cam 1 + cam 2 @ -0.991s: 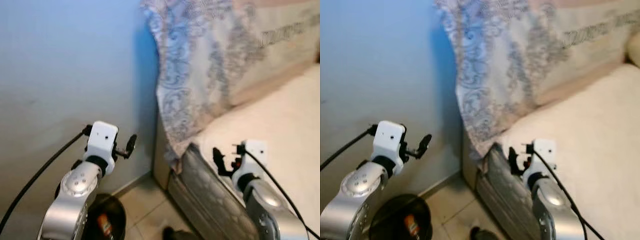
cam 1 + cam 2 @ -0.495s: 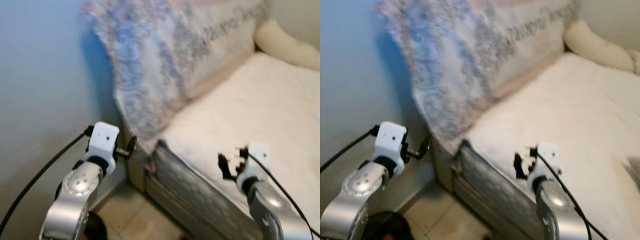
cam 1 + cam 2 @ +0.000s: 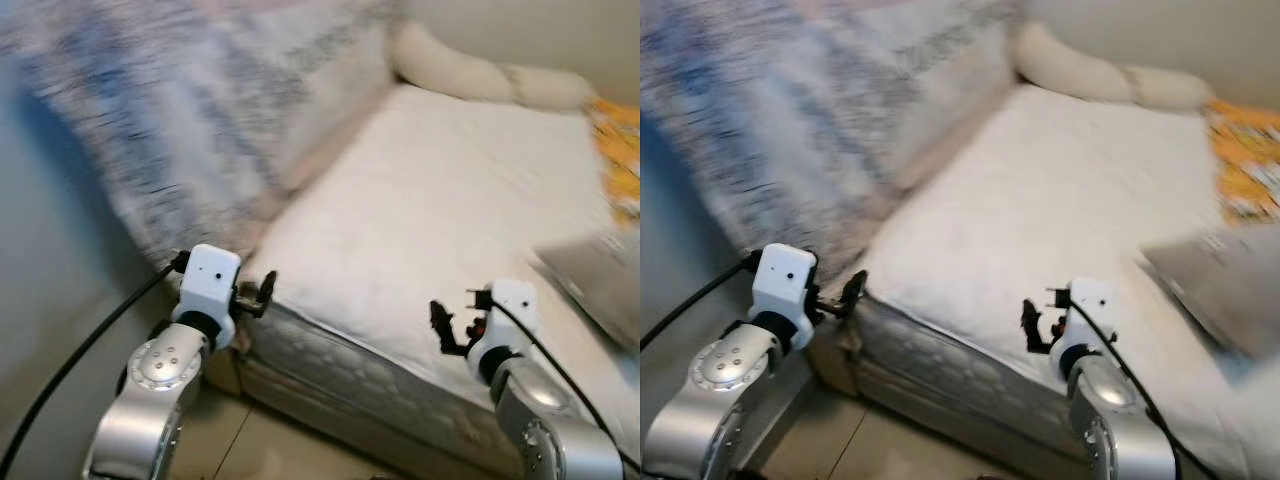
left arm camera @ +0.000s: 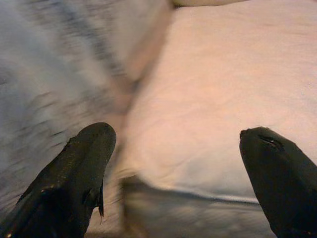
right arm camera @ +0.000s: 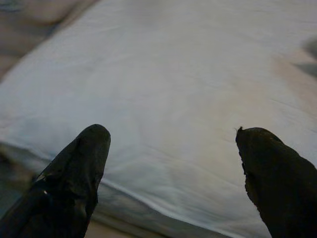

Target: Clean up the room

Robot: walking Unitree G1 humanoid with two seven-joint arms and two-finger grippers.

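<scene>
Bed (image 3: 440,210) w/ white sheet, both end effectors spread wide, empty.

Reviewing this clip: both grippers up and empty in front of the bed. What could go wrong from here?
1. The head views are blurred, so the grey item and the orange item on the bed may be misjudged.
2. The left gripper sits close to the mattress corner and patterned cloth; it could snag.
3. The right gripper hovers open over the bed edge and might bump it.
</scene>
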